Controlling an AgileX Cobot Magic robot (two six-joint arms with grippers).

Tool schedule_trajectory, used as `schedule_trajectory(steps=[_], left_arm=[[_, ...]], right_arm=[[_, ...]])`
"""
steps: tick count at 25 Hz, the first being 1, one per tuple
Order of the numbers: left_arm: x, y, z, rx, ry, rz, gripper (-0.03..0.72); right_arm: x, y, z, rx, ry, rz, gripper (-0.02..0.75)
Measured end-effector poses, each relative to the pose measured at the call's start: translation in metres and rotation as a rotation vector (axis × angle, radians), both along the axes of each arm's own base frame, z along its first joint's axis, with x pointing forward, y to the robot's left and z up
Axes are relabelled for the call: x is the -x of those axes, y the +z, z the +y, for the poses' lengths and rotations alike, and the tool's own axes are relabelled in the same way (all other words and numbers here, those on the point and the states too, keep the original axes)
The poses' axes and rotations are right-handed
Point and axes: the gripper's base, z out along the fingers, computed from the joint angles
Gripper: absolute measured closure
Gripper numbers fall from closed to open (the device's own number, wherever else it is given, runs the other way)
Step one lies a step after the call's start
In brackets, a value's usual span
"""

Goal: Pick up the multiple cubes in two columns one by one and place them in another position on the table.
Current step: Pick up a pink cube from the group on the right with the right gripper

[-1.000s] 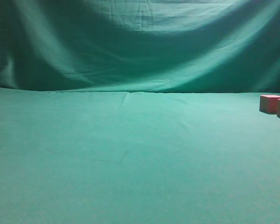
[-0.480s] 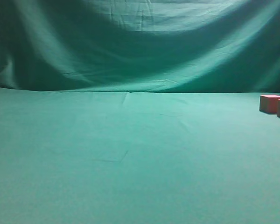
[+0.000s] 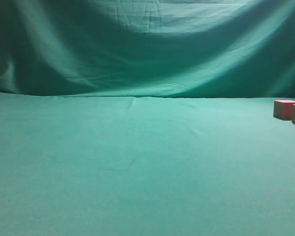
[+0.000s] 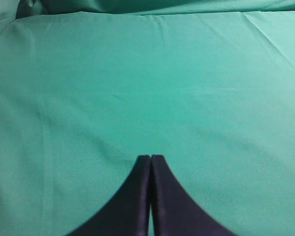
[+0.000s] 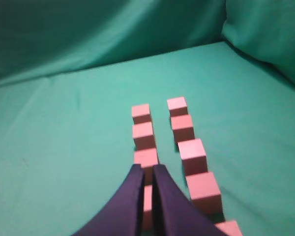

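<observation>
We found the cubes in two untouched columns, center to lower right of the right wrist view, right gripper nearly closed above them, empty (left gripper together), presumably poised for picking.

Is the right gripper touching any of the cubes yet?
Cannot tell. In the right wrist view the right gripper overlaps the left column of cubes, hiding any gap or contact.

cubes: salmon-pink, two columns, upright | on green table | columns slightly apart
</observation>
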Motion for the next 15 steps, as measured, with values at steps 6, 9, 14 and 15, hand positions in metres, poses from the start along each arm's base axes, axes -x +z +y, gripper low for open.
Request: schedule_trajectory(steps=[6, 9, 14, 15], left_arm=[[0.0, 0.0, 0.0, 0.0, 0.0, 0.0, 0.688], [0.0, 0.0, 0.0, 0.0, 0.0, 0.0, 0.688], [0.0, 0.0, 0.0, 0.0, 0.0, 0.0, 0.688], [0.0, 0.0, 0.0, 0.0, 0.0, 0.0, 0.688]], right_arm=[[-0.002, 0.02, -0.007, -0.162, -0.09, -0.214, 0.688], [-0.001, 0.032, -0.006, -0.191, -0.079, -0.232, 0.688], [0.009, 0.082, 0.003, -0.053, 0.025, -0.248, 0.688], [0.007, 0.088, 0.005, -0.041, 0.05, -0.213, 0.688]])
